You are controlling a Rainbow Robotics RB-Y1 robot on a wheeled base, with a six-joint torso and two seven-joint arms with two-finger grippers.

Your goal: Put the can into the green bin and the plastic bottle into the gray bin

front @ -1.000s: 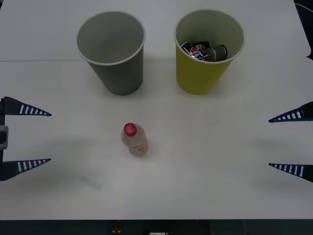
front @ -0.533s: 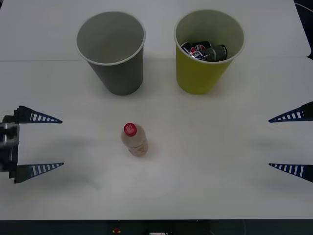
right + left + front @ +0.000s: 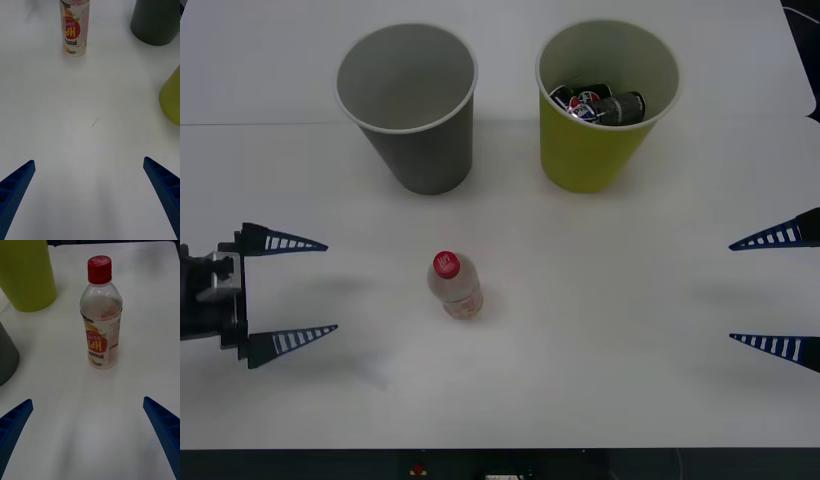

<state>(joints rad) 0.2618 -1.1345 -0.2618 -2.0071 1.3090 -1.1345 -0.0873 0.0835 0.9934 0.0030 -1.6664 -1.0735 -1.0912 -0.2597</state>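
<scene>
— How does the left gripper [image 3: 308,291] stand?

— It is at the left side of the white table [image 3: 610,330], with its two blue ribbed fingers spread wide apart. It holds nothing and touches nothing. The tips point toward the plastic bottle [image 3: 453,285], but they are apart from it. In the left wrist view the bottle [image 3: 100,313] stands between the lines of the two fingers [image 3: 13,423], farther out on the table.

— And the right gripper [image 3: 755,292]?

— It is at the right edge of the table, also wide open and empty, well apart from the bottle.

— Where is the bottle exactly?

— It stands upright on the table, near the middle, in front of the gray bin [image 3: 408,105]. It has a red screw cap and a pale label with red-orange marks.

— How many things do you count?

— One bottle and two bins: the gray bin on the left and the green bin [image 3: 604,100] on the right, side by side and not touching. The gray bin looks empty inside. In the green bin lie dark cans [image 3: 600,104], two I think; they overlap, so the number is not sure.

— Two grippers, then?

— Yes, two, both open.
</scene>
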